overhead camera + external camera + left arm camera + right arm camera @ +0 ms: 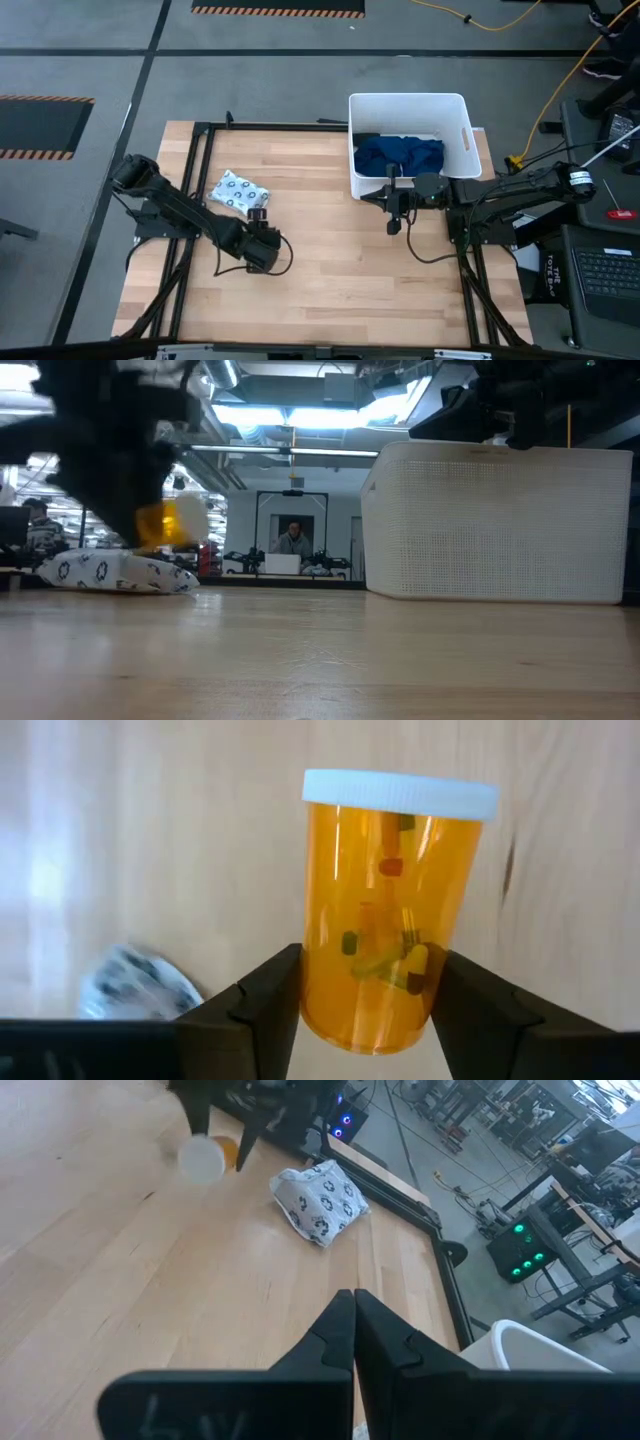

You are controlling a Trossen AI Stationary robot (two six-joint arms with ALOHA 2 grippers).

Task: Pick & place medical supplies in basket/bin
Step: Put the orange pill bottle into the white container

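My left gripper [258,214] is at the table's middle left, shut on an orange pill bottle [390,920] with a white cap, which also shows in the low view [170,522]. The white packet with dark marks [238,192] lies flat on the wood just beyond it. The white tub [410,145] stands at the far right of the table, and the dark-blue cloth [400,155] lies inside it. My right gripper [393,222] is shut and empty, just in front of the tub's near wall. No black cylinder shows. My left gripper pinches the pill bottle's lower body near its base [360,1010] between its two fingers [270,1005], one on each side. The bottle reaches forward past the fingertips, cap [400,795] farthest out. It is lifted clear of the table, lying roughly level.
Black frame rails [200,150] run along the table's left and far edges. Bare wood [340,280] spreads over the middle and near part. Cables hang from both wrists. A keyboard and other gear sit off the right edge [600,270]. A person [292,542] sits far behind the table.
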